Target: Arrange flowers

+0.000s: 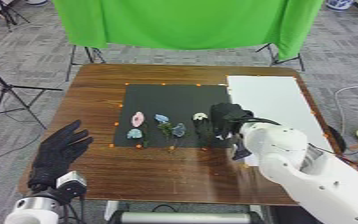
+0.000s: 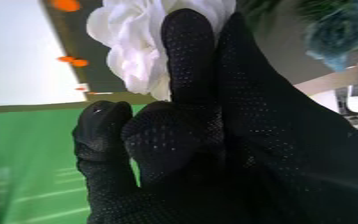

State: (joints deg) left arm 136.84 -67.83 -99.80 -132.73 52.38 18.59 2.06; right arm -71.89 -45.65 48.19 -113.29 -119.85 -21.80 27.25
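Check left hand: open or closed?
Open. In the head view, the left hand has its fingers extended and spread, at the left side of the table.

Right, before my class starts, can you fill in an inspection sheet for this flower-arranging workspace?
Surface: brown wooden table, black mat, white sheet.
Job's things: pink flower and bluish flowers on the mat; white flower at the right hand.
Clutter: orange dots around the mat.
Hands: left hand open, at the table's left; right hand at the mat's right side.
Cables: pale cable at right.
Surroundings: green cloth, black stands, grey floor.
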